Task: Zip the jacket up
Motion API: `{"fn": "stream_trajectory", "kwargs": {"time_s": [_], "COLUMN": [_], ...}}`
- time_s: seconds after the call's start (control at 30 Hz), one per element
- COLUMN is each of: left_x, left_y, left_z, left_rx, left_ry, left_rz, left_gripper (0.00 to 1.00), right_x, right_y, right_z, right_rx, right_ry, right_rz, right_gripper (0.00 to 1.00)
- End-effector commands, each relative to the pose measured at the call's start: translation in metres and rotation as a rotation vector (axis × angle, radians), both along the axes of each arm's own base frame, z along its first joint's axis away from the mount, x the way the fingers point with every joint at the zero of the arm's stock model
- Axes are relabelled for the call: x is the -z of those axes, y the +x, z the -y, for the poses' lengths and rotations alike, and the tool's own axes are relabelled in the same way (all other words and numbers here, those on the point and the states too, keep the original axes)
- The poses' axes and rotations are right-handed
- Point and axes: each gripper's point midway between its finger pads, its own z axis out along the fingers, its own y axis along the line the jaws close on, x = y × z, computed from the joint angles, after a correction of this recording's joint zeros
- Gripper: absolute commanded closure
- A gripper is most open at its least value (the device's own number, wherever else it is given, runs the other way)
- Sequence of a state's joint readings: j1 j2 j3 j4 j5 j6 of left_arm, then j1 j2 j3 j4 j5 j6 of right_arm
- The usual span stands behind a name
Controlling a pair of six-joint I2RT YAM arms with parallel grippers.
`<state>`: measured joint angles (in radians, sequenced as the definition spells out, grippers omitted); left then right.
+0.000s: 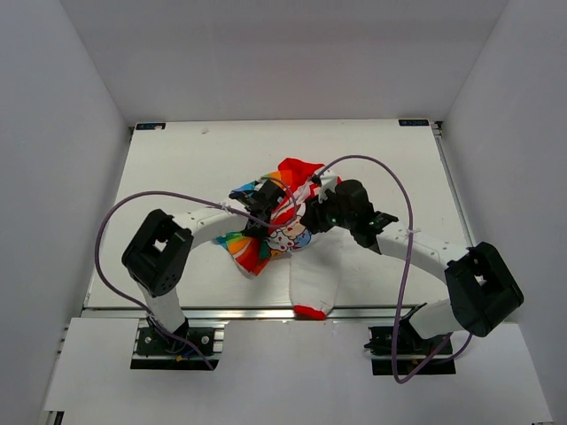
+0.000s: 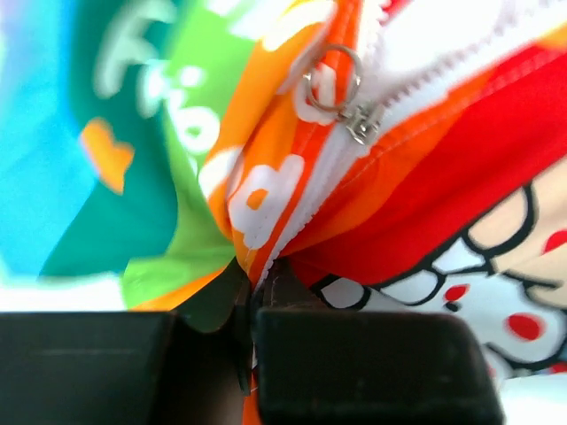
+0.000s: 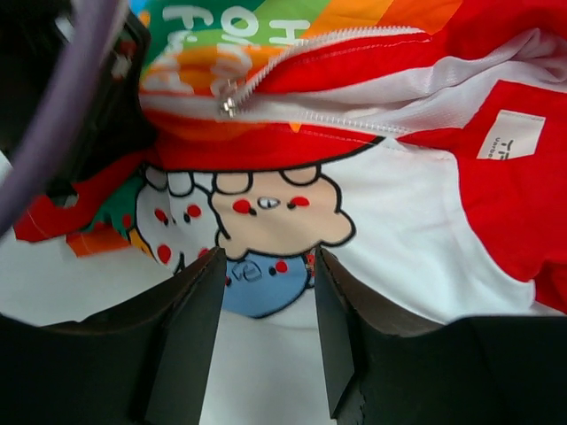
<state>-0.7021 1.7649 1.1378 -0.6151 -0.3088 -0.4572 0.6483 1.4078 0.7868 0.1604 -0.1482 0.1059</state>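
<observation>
You see the jacket crumpled in the middle of the table. Your left gripper is clenched on its orange zipper edge, near the zipper pull. Your right gripper is released, fingers apart over the cartoon print.

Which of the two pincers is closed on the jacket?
The left pincer: its fingers pinch the orange hem edge of the jacket near the zipper slider. The right pincer holds its fingers apart over the white front.
</observation>
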Motion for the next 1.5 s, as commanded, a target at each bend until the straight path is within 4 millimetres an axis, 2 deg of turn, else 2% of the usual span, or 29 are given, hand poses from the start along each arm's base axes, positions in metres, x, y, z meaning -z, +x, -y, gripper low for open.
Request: {"fn": "stream_trajectory", "kwargs": {"time_s": [0.0, 0.07, 0.1, 0.13, 0.2, 0.23, 0.27, 0.37, 0.4, 0.43, 0.57, 0.73, 0.87, 0.93, 0.97, 1.03, 1.07, 1.1, 1.13, 1.2, 1.23, 1.3, 1.4, 1.47], "left_x": [-0.065, -0.091, -0.113, -0.124, -0.157, -0.156, -0.17, -0.203, -0.212, -0.235, -0.265, -0.256, -0.225, -0.213, -0.21, -0.207, -0.208, -0.208, -0.21, -0.211, -0.212, -0.211, -0.21, -0.211], "left_y": [0.028, 0.035, 0.037, 0.038, 0.044, 0.042, 0.048, 0.046, 0.044, 0.04, 0.035, 0.034, 0.034, 0.033, 0.032, 0.032, 0.031, 0.031, 0.031, 0.03, 0.03, 0.03, 0.029, 0.03], "left_z": [-0.027, -0.026, -0.023, -0.021, -0.008, -0.007, -0.001, 0.005, 0.01, 0.016, 0.017, 0.025, 0.031, 0.033, 0.034, 0.033, 0.034, 0.033, 0.033, 0.034, 0.034, 0.035, 0.036, 0.034], "left_rx": [-0.118, -0.08, -0.073, -0.065, -0.002, 0.047, 0.094, 0.207, 0.246, 0.28, 0.382, 0.436, 0.45, 0.456, 0.46, 0.455, 0.454, 0.452, 0.45, 0.452, 0.446, 0.448, 0.454, 0.44], "left_ry": [0.164, 0.2, 0.193, 0.189, 0.129, 0.135, 0.127, 0.102, 0.079, 0.019, 0.032, 0.036, 0.057, 0.06, 0.058, 0.062, 0.061, 0.064, 0.062, 0.059, 0.059, 0.059, 0.056, 0.069], "left_rz": [0.24, 0.339, 0.415, 0.454, 0.559, 0.573, 0.639, 0.76, 0.788, 0.85, 0.943, 0.894, 0.815, 0.79, 0.786, 0.789, 0.789, 0.79, 0.794, 0.797, 0.802, 0.8, 0.803, 0.805], "left_gripper": [1.0, 1.0, 1.0, 1.0, 1.0, 1.0, 1.0, 1.0, 1.0, 1.0, 1.0, 1.0, 1.0, 1.0, 1.0, 1.0, 1.0, 1.0, 1.0, 1.0, 1.0, 1.0, 1.0, 1.0], "right_x": [-0.017, -0.031, -0.041, -0.049, -0.065, -0.073, -0.081, -0.1, -0.103, -0.107, -0.117, -0.146, -0.161, -0.141, -0.152, -0.138, -0.145, -0.143, -0.132, -0.135, -0.127, -0.125, -0.103, -0.09], "right_y": [0.008, 0.014, 0.019, 0.022, 0.029, 0.029, 0.032, 0.038, 0.042, 0.043, 0.042, 0.028, 0.034, 0.039, 0.038, 0.04, 0.04, 0.04, 0.041, 0.039, 0.042, 0.04, 0.036, 0.039], "right_z": [-0.01, -0.014, -0.016, -0.016, -0.017, -0.017, -0.017, -0.012, -0.006, -0.003, 0.01, 0.011, -0.002, -0.012, -0.02, -0.032, -0.04, -0.045, -0.05, -0.061, -0.062, -0.068, -0.076, -0.069], "right_rx": [-0.009, -0.002, 0.012, 0.029, 0.049, 0.052, 0.063, 0.107, 0.13, 0.143, 0.126, 0.062, 0.0, -0.024, -0.061, -0.097, -0.115, -0.131, -0.135, -0.158, -0.149, -0.164, -0.183, -0.113], "right_ry": [0.063, 0.095, 0.122, 0.147, 0.188, 0.206, 0.219, 0.257, 0.266, 0.282, 0.374, 0.427, 0.408, 0.368, 0.381, 0.357, 0.363, 0.358, 0.34, 0.341, 0.326, 0.307, 0.217, 0.152], "right_rz": [0.057, 0.093, 0.124, 0.137, 0.189, 0.206, 0.222, 0.251, 0.249, 0.248, 0.189, 0.231, 0.215, 0.124, 0.121, 0.07, 0.072, 0.06, 0.024, 0.027, 0.011, 0.014, 0.005, -0.001], "right_gripper": [0.5, 0.5, 0.5, 0.49, 0.48, 0.48, 0.48, 0.47, 0.46, 0.46, 0.46, 0.42, 0.38, 0.39, 0.39, 0.38, 0.38, 0.38, 0.38, 0.38, 0.38, 0.38, 0.4, 0.43]}}
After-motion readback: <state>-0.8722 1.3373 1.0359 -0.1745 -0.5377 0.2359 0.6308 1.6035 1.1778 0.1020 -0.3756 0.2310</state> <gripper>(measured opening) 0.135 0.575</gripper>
